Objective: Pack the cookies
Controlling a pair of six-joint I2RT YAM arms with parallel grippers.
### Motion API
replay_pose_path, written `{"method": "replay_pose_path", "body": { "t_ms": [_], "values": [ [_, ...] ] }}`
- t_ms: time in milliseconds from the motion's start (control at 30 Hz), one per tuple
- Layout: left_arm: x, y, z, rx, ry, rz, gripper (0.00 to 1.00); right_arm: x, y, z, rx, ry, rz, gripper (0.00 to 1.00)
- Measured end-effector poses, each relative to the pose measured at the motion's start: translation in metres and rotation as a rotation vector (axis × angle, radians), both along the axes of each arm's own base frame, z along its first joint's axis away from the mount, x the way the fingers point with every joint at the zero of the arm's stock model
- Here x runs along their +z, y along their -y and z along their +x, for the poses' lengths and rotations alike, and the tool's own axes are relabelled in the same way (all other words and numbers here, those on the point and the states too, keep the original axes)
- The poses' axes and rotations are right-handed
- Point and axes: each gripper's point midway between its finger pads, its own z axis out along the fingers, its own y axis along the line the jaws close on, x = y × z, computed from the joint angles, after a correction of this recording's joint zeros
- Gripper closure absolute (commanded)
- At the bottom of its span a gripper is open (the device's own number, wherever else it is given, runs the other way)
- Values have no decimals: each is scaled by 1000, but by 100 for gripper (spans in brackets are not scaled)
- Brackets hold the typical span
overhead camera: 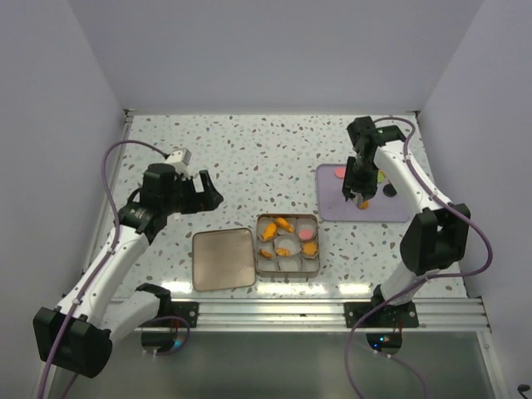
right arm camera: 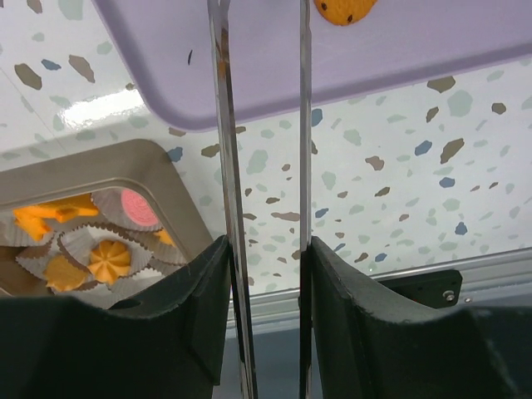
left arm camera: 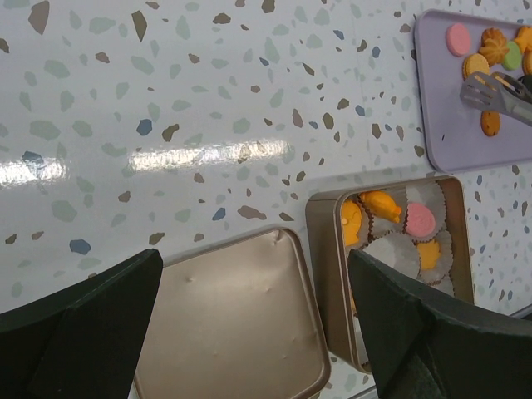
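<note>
Now, cookies: you have small orange and pink cookies (left arm camera: 421,219) in two places; some sit inside the square gold metal tin (left arm camera: 324,274), the others lie loose on the flat lilac tray (left arm camera: 465,141)
Tin: it stands open near the middle of the table's front edge; white fluted paper cups (left arm camera: 391,249) line it; orange pieces fill the cups on the left and far side, one pink round sits in a cup at the far right corner; some cups show only white
Tray: it lies to the right of and beyond the tin, apart from it; at its far end you see a pink round, several orange pieces and one green round grouped together; a chip-speckled orange cookie (right arm camera: 341,8) lies alone nearer the tray's middle
Right gripper (overhead camera: 360,198): it hangs over the tray, close to the speckled cookie; its two thin metal blades run parallel with a narrow gap, and you can see nothing between them
Left gripper (left arm camera: 255,262): its black fingers are spread wide, holding nothing; it hovers above the bare table beyond the gold metal lid (overhead camera: 222,259)
Lid: it rests flat just left of the tin
Table: the white terrazzo-speckled tabletop (overhead camera: 274,150) carries tin, lid and tray
</note>
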Motion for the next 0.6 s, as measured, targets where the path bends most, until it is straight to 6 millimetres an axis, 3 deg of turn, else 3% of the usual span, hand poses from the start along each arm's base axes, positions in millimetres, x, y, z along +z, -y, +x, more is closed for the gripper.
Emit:
{"method": "replay_pose_path", "body": {
  "t_ms": [233,600],
  "values": [
    [-8,2,7,-5,-17,12,0,-6,5,12,-15,-15,-21,56],
    [-13,3,15,-18,-27,32,0,-10,9,13,-29,-26,-26,54]
  ]
}}
